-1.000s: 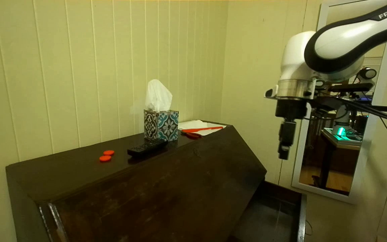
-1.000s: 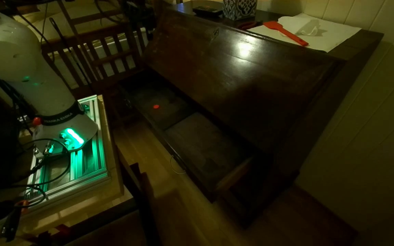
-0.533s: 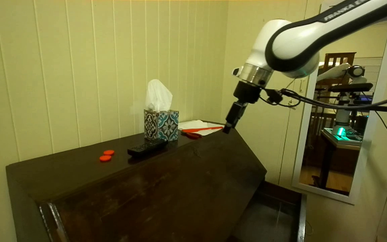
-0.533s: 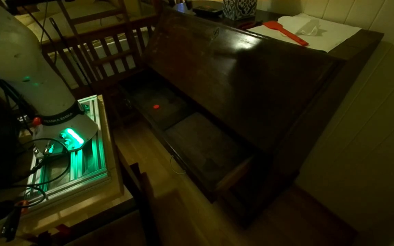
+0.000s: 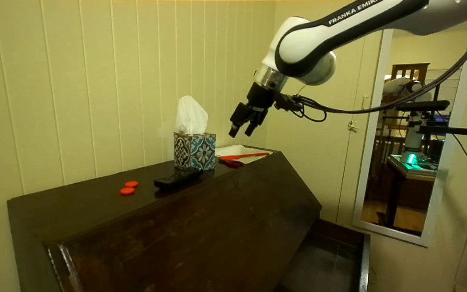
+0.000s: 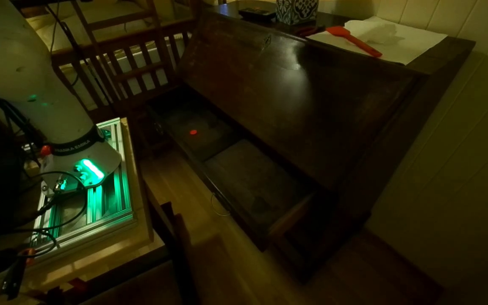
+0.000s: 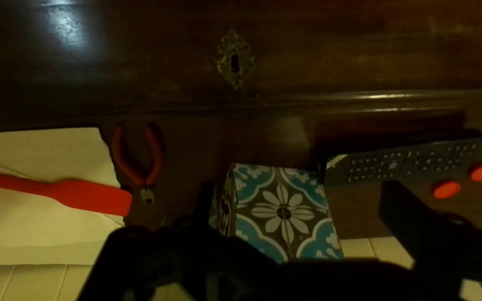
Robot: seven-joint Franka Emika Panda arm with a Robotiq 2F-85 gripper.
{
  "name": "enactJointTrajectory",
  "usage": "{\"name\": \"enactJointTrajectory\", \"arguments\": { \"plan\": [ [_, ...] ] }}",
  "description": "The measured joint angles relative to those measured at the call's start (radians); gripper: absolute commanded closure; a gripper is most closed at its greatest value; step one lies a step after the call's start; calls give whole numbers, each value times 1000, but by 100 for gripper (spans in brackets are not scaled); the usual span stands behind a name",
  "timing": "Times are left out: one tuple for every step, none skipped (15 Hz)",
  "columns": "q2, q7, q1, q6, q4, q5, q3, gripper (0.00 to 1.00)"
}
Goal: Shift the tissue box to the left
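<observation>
The tissue box is a small cube with a black, white and teal tile pattern and a white tissue standing out of its top. It stands upright on top of the dark desk, near the wall. Its lower part shows at the top edge of an exterior view. My gripper is open and empty, above and to the right of the box in the other exterior view, apart from it. In the wrist view the box appears between the two spread fingers; its top is hidden behind the gripper.
A black remote lies close in front of the box, with two red discs beyond it. Red-handled pliers, a red spatula and white paper lie on the box's other side. A drawer stands open below.
The arm has swung left in an exterior view, toward the box. The gripper has tilted and turned, so both spread fingers now show. The box has not moved.
</observation>
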Motion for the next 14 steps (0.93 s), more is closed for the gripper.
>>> {"name": "enactJointTrajectory", "arguments": {
  "plan": [
    [17, 14, 0, -11, 29, 0, 2, 0],
    [28, 21, 0, -17, 45, 0, 2, 0],
    [33, 24, -1, -20, 52, 0, 2, 0],
    [36, 26, -2, -21, 55, 0, 2, 0],
    [37, 26, -2, -21, 55, 0, 2, 0],
    [37, 27, -2, -21, 55, 0, 2, 0],
    [37, 27, -2, -21, 55, 0, 2, 0],
    [38, 27, -2, -9, 55, -5, 2, 0],
    [43, 33, -3, 11, 62, -17, 3, 0],
    [53, 39, -2, 27, 78, -26, 6, 0],
    [69, 46, -2, 36, 103, -35, 10, 0],
    [89, 60, -2, 42, 131, -52, 14, 0],
    [114, 80, -2, 46, 163, -72, 18, 0],
    [139, 100, -1, 54, 192, -95, 19, 0]
  ]
}}
